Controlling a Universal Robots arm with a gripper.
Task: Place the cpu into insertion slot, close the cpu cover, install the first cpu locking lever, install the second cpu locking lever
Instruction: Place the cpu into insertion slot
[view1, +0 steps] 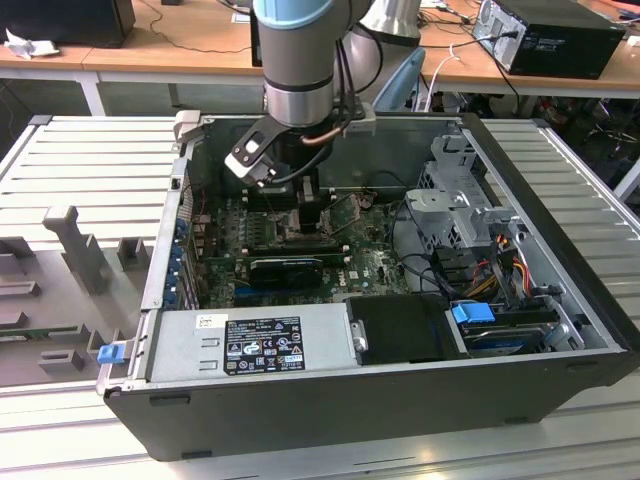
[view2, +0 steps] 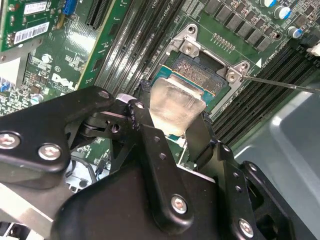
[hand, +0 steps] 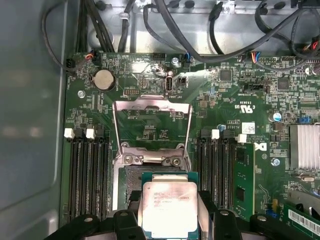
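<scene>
First wrist view shows the cpu (hand: 169, 210) held between the 2 jaws. They pinch it by 2 opposite edges. The cpu hangs just over the slot (hand: 127, 182) and hides part of it. I cannot tell if it touches the slot yet.

The cover (hand: 152, 102) is flipped open and stands up at the far side of the slot, so nothing blocks the way in.

In the exterior view the arm (view1: 300, 60) reaches down into the open case (view1: 400, 400), over the green board (view1: 370, 265).

I think the cpu is very light, thin and stiff. It looks smooth, so it could slip if the grip is loose. It is also easy to hurt, and so are the tiny pins in the slot. The side edges look like the best place to hold it. That keeps the jaws off its shiny face and its underside.
</scene>
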